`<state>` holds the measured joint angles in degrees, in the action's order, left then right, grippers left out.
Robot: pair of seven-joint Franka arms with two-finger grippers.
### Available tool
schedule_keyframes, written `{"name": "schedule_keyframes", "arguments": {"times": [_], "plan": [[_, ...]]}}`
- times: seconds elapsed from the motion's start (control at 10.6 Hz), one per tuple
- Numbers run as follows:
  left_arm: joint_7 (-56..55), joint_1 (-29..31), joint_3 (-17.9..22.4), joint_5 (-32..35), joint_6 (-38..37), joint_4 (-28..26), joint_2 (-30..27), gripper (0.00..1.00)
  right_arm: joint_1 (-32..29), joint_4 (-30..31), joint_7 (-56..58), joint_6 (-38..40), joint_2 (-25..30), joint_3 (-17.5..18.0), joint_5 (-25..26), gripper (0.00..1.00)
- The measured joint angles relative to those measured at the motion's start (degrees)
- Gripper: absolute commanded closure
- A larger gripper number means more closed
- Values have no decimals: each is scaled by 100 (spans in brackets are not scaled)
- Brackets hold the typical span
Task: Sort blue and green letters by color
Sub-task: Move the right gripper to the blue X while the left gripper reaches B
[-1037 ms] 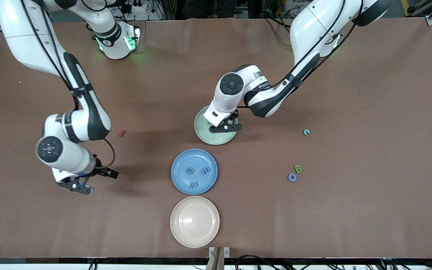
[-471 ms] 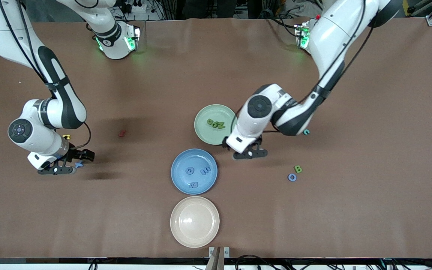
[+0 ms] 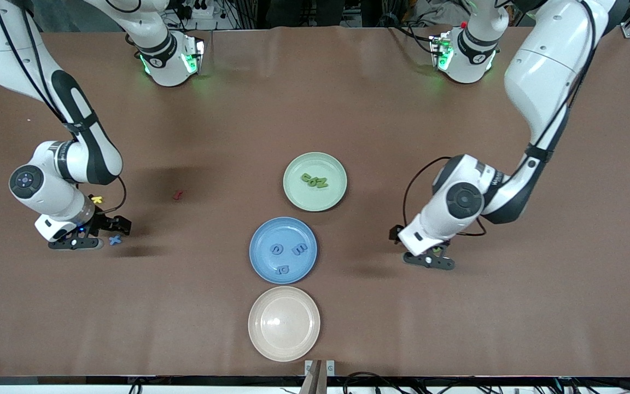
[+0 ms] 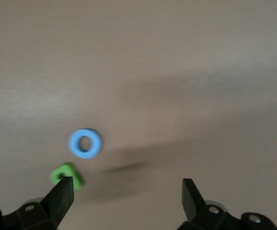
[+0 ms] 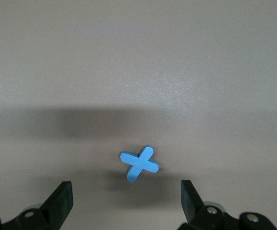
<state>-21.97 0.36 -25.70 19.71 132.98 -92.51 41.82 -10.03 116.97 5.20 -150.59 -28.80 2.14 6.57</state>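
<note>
**Inspector:** State of the right fingers?

**Operator:** My right fingers [image 5: 61, 199] are spread wide and hold nothing. They hang low over the counter [image 3: 566, 306], toward the right arm's end from the blue plate [image 3: 263, 235].

**Inspector:** Piece under them?

**Operator:** A blue X [image 5: 139, 164], flat on the counter. It lies in line with the gap between the fingers and neither finger touches it. Its longer stroke runs slantwise to the line from finger to finger, and the shorter stroke crosses it.

**Inspector:** Left fingers?

**Operator:** My left fingers [image 4: 191, 196] are also spread and empty, over the counter toward the left arm's end from the blue plate.

**Inspector:** Pieces there?

**Operator:** A blue O [image 4: 84, 143] lies flat. It is a ring, with no long axis. A green B [image 4: 66, 175] sits just beside it, close to one fingertip. I cannot tell which way the B points.

**Inspector:** Sorted so far?

**Operator:** Three blue letters [image 3: 299, 249] lie in the blue plate. The green letters [image 3: 315, 180] lie in a slanted row in the green plate [image 3: 328, 200], just farther from the front camera than the blue plate.
</note>
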Motion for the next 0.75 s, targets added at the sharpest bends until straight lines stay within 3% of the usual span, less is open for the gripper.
{"name": "schedule_keyframes", "arguments": {"times": [0.38,0.75], "plan": [[26,386,0,0,-50,-71,59,21,0,52,0,-391,-158,-39,0,0],[-548,548,1,-1,-127,-141,179,22,0,51,-3,-665,-298,-129,-3,0]]}}
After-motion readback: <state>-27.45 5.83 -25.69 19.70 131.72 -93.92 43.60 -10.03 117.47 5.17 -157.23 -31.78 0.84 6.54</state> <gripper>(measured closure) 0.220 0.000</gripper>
